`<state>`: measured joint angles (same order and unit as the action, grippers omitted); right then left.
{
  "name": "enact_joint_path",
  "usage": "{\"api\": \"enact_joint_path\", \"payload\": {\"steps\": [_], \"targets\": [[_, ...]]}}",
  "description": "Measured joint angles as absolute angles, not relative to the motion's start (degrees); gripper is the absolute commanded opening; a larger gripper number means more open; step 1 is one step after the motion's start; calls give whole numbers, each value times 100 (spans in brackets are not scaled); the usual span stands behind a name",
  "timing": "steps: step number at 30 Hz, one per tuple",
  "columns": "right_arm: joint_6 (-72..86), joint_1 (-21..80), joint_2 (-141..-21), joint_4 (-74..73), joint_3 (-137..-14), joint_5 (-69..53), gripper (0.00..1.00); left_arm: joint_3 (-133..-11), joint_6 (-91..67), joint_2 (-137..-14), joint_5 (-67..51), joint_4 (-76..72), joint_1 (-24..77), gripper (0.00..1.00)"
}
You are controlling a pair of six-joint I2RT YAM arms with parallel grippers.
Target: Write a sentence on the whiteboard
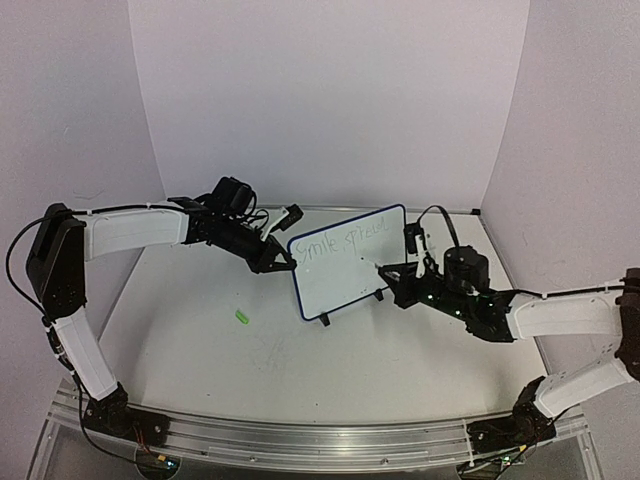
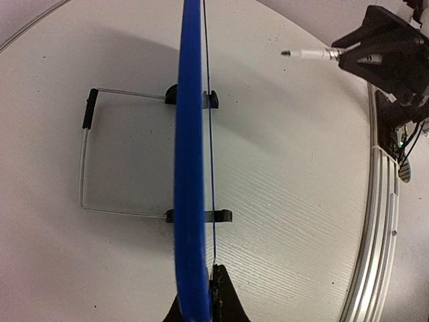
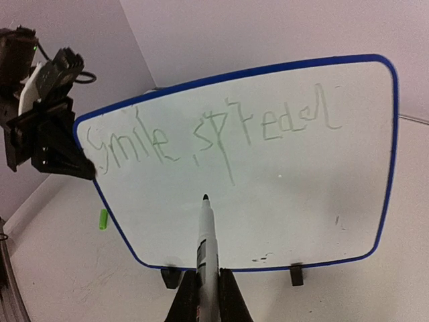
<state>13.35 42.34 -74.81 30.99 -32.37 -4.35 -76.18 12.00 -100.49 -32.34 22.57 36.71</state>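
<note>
The right gripper point(image 3: 206, 285), clamped on a white-barrelled marker pen point(image 3: 203, 231), pointed tip-first at the blue-framed whiteboard's point(image 3: 301, 188) blank lower half.

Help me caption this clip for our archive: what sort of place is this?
Probably a robot lab test cell, not a home or office: plain pale partition walls box in a white table, and an aluminium rail runs along its near edge.

The sentence point(image 3: 201, 134) on the whiteboard point(image 3: 315, 201) reads "Smile spread" in green handwriting. Print on the marker point(image 3: 204, 231) is too blurred to read.
</note>
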Motion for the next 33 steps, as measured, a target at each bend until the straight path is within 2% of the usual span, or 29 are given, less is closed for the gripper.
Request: {"api": "enact_joint_path", "payload": {"steps": [6,13,33], "targets": [[1118,4954,-8556,3084,-3946,-259,0,-7618,1201,-10049,-3234,2257,3673,0],[1035,5134,-9300,3204,-4457,-184,0,-7618,1199,-10049,-3234,2255,3673,0],[1028,5194,-9603,3291,-4637,101,0,-7618,1150,-10049,-3198,2259,3658,0]]}}
